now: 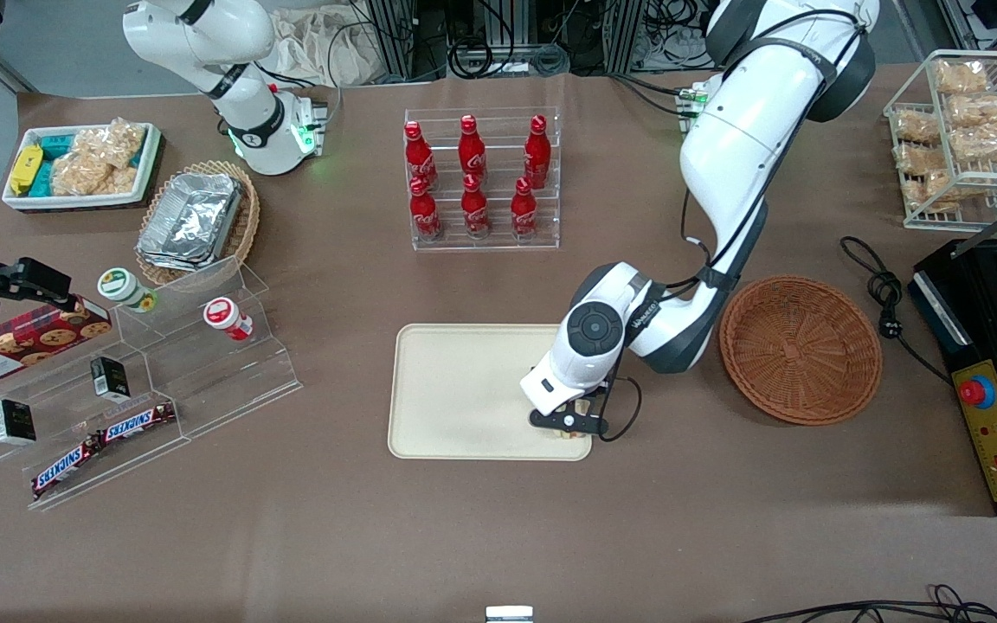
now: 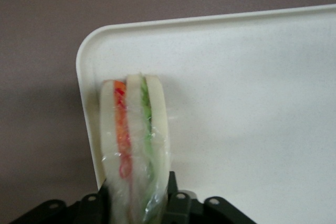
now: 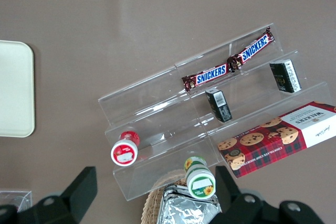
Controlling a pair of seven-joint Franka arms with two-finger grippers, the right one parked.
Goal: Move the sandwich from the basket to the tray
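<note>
So from my feed the hand (image 1: 569, 422) is down over the corner of the tray (image 1: 455, 389) that's nearest the front camera on the working arm's side, and it's clamped on the sandwich (image 2: 134, 145), one finger on each bread face. The wrist view shows the plastic-wrapped wedge standing on edge with its red-orange and green filling stripes facing the camera, sitting right at the tray's rounded corner just inside the rim. The basket (image 1: 800, 348) sits on the brown surface (image 1: 498, 536) beside the tray, toward the working arm's end, with nothing in it.
</note>
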